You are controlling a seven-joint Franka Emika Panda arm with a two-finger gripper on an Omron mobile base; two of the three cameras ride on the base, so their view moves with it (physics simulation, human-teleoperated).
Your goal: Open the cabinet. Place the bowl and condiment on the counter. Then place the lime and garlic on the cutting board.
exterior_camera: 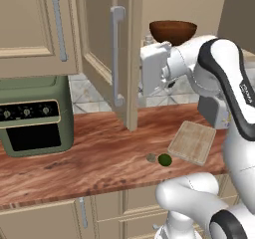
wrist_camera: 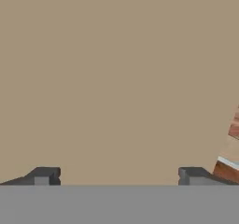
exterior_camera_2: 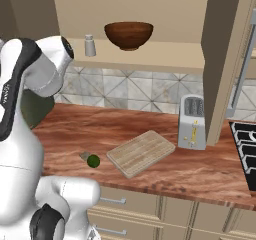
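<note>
The gripper (wrist_camera: 116, 174) stands open, fingertips wide apart against a plain beige cabinet (exterior_camera_2: 150, 4) panel; in the left base view the door hides its fingers. Upper centre, the bowl (exterior_camera_2: 128, 34) and condiment (exterior_camera_2: 90, 45) sit on the shelf; the lime (exterior_camera_2: 93, 161) half hides the garlic (exterior_camera_2: 84, 156) beside the cutting board (exterior_camera_2: 141, 152), lower centre on the counter (exterior_camera_2: 200, 174).

Lettering appears on the dark band of the robot arm (exterior_camera: 247, 94) at the right of the left base view and again at the left edge of the right base view; it is too small and blurred to read. No other text, label, number or sign is legible.
</note>
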